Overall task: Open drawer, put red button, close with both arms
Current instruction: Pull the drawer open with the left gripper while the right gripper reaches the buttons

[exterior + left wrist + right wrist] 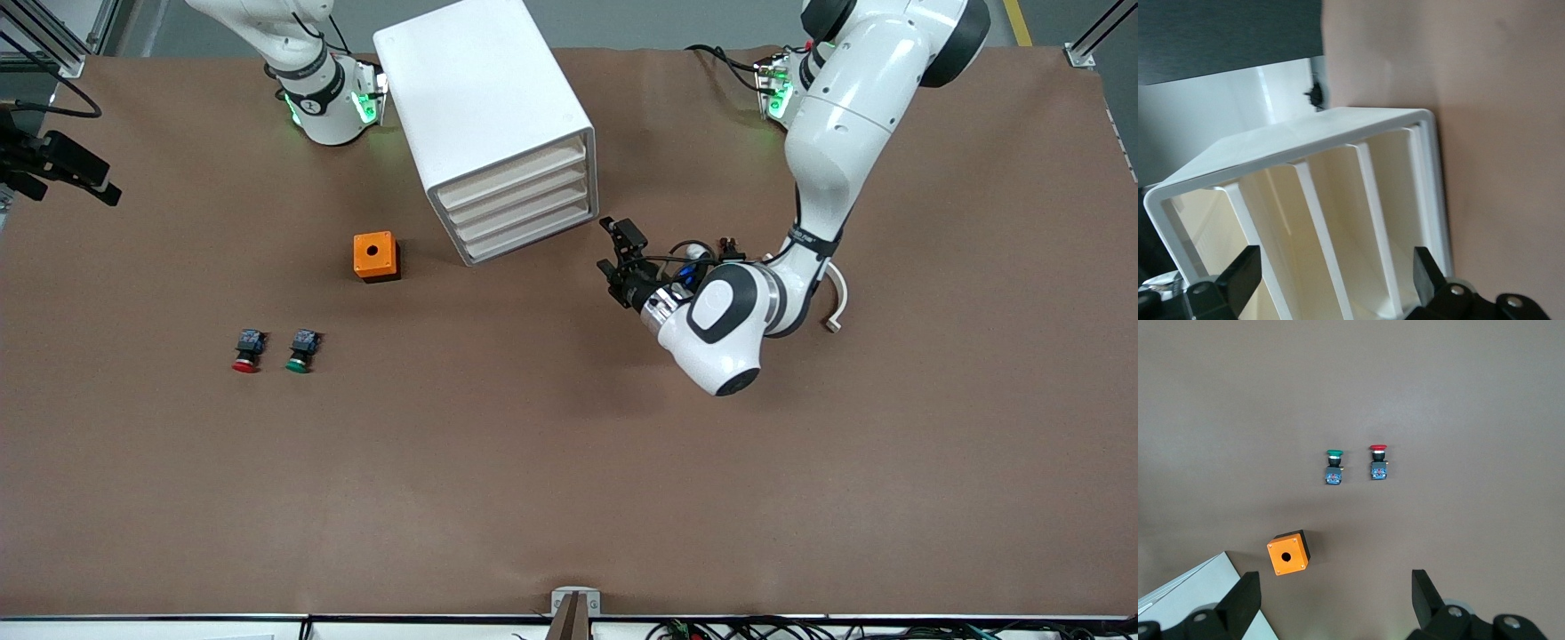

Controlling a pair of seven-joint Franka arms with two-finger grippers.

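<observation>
The white cabinet (pixel 489 107) stands at the robots' side of the table, and its four off-white drawers (pixel 524 200) are all shut. My left gripper (pixel 613 252) is open and empty, level with the drawer fronts and a short gap from them. In the left wrist view the drawer fronts (pixel 1338 213) fill the space between my open fingers (pixel 1238 280). The red button (pixel 246 351) lies on the table toward the right arm's end and also shows in the right wrist view (pixel 1377 461). My right gripper (pixel 1335 597) is open and empty, high over the table away from the cabinet.
A green-capped button (pixel 302 351) lies beside the red one. An orange box with a round hole (pixel 375 256) sits between the buttons and the cabinet. My black right gripper hangs high over the table at the right arm's end.
</observation>
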